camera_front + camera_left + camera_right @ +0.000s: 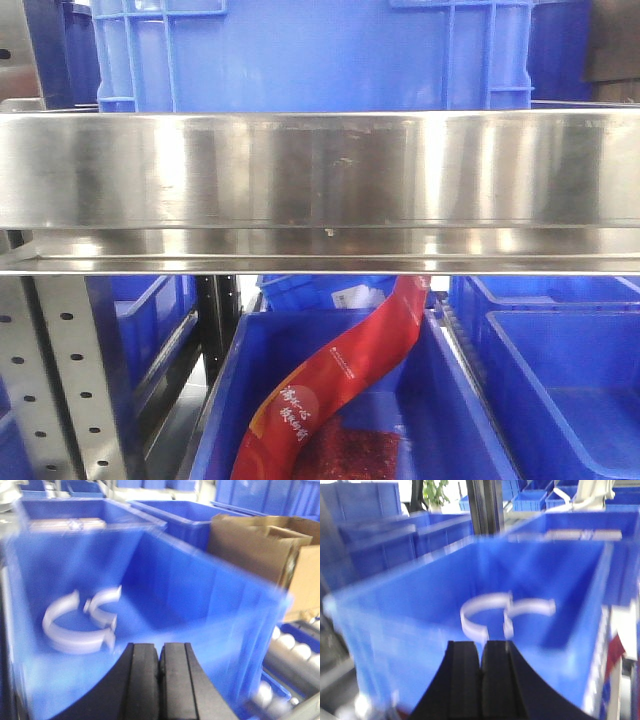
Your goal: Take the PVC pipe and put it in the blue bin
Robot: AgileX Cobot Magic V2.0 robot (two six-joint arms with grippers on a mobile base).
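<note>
Exterior front-facing view shows neither hand: a polished steel shelf edge (320, 185) fills the middle, a large blue plastic crate (320, 50) stands above it, and a red printed plastic pouch (335, 385) hangs into a lower blue tub (455, 410).

Left wrist-mounted view is blurred. Its left hand (159, 690) has both black pads pressed together with nothing between them. Ahead and left of it, inside a deep blue plastic bin (200, 600), lie two white plastic curved pieces touching each other; the smaller C-shaped PVC pipe half-ring (102, 605) sits just beyond the larger white arc (70, 632). A brown cardboard box (260, 550) stands past the bin, ahead and right.

Right wrist-mounted view, also blurred, shows the right hand (480, 690) closed and empty, the same two pieces just ahead of it.

Judging from this, the pick has not begun. Next, one hand must open, descend over the half-ring and avoid the arc.
</note>
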